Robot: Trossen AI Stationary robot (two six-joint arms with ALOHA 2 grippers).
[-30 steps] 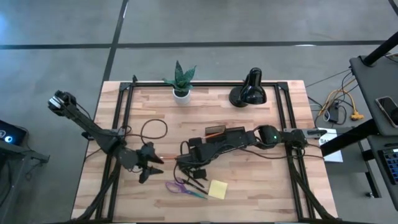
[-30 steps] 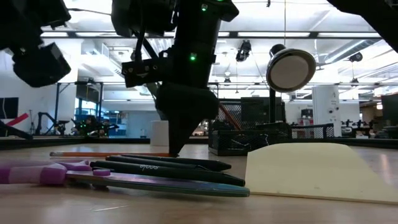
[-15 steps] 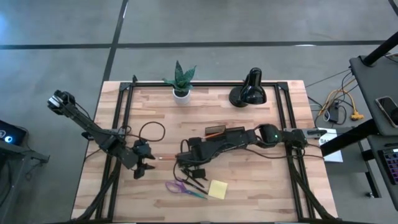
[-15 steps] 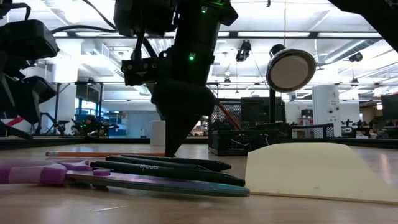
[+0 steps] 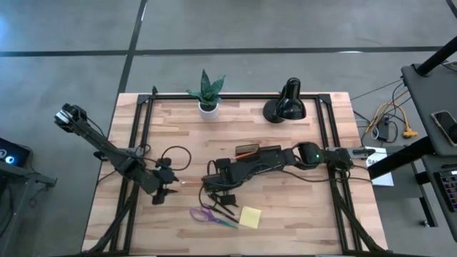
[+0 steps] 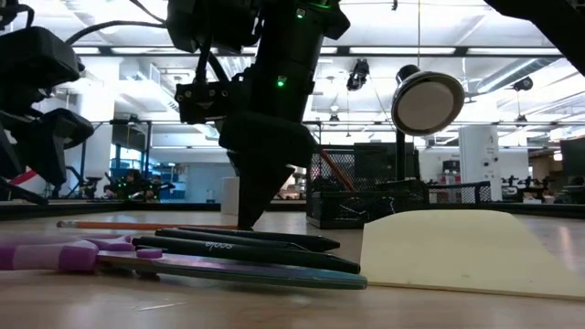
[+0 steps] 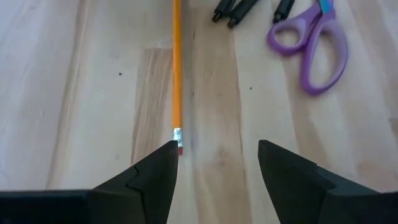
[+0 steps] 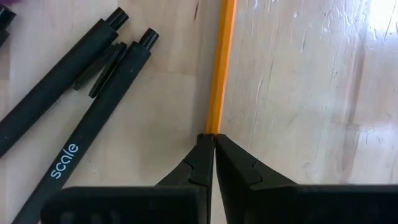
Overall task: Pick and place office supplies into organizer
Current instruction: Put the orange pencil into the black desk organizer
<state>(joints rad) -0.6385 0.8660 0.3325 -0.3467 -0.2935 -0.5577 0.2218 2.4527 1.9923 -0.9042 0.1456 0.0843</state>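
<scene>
An orange pencil (image 8: pixel 221 68) lies flat on the wooden table between my two grippers. My right gripper (image 8: pixel 212 140) stands over it, pointing steeply down with its fingers shut on the pencil's end. My left gripper (image 7: pixel 217 152) hovers open at the other end, with the eraser tip (image 7: pixel 179 148) just beside one finger and touching nothing. Black pens (image 6: pixel 247 247), purple-handled scissors (image 5: pixel 211 215) and a yellow sticky pad (image 5: pixel 250 216) lie nearer the front edge. The dark organizer (image 6: pixel 361 203) stands behind, under the right arm. My right gripper's shut fingertips (image 8: pixel 205 149) meet the pencil's end (image 8: pixel 215 124) from above, slanting down. That end is hidden under the tips, so I cannot tell whether it is pinched or pressed. The pencil lies along the table (image 6: pixel 137 225), running away toward the left gripper.
A potted plant (image 5: pixel 207 93) and a black desk lamp (image 5: pixel 285 103) stand at the table's far edge. A black cable (image 5: pixel 175 153) loops above the wood from the left arm. Bare wood shows at the left and the right front.
My left gripper has drawn back toward the table's left edge, sunk lower and rolled, staying open. The pencil has slid a little along the table toward the left, with my right gripper's shut tips still on its end.
</scene>
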